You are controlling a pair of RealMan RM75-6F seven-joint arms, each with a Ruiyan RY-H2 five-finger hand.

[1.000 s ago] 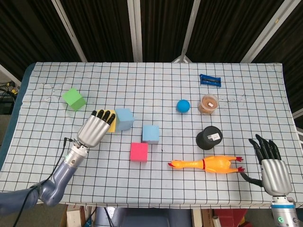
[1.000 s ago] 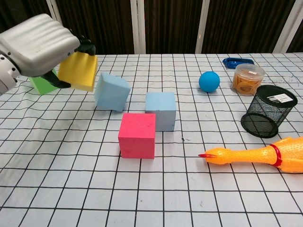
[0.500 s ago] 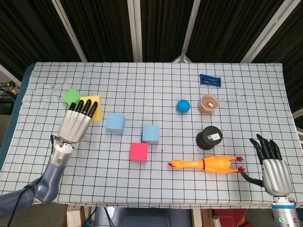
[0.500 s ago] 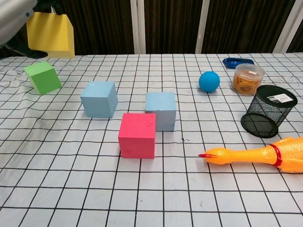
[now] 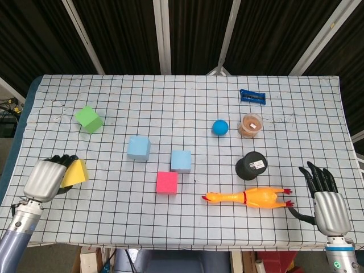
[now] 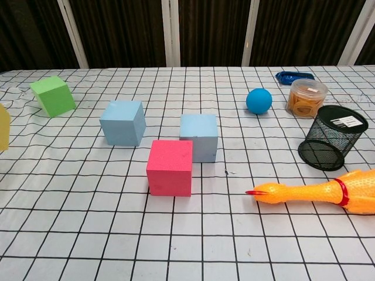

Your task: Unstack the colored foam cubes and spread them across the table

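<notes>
1. Left hand (image 5: 46, 178) sits at the table's near-left edge, fingers wrapped over the yellow foam cube (image 5: 76, 172), which it holds well above the cloth; in the chest view only a sliver of that cube shows at the left border.
2. Right hand (image 5: 327, 199) at the near-right corner, fingers spread apart, holding nothing.
3. Rubber chicken (image 5: 248, 197) lies on its side near the front edge, right of centre, head pointing left.
4. Pink foam cube (image 5: 167, 182) sits near the table's middle, toward the front, flat on the checked tablecloth (image 5: 187, 108).
5. Light blue foam cube (image 5: 181, 161) is just behind and to the right of the pink one, corners almost touching.
6. Second light blue foam cube (image 5: 139, 148) stands apart to the left of it, upright.
7. Black mesh pen cup (image 5: 251, 165) stands upside down right of centre, behind the chicken.
8. Blue ball (image 5: 220, 127) is farther back, with a clear jar of rubber bands (image 5: 249, 125) just to its right.
9. Green foam cube (image 5: 89, 119) is toward the far-left part of the table, well apart from the others.
10. Blue clip-like object (image 5: 252, 96) lies nearest the far edge, on the right.
</notes>
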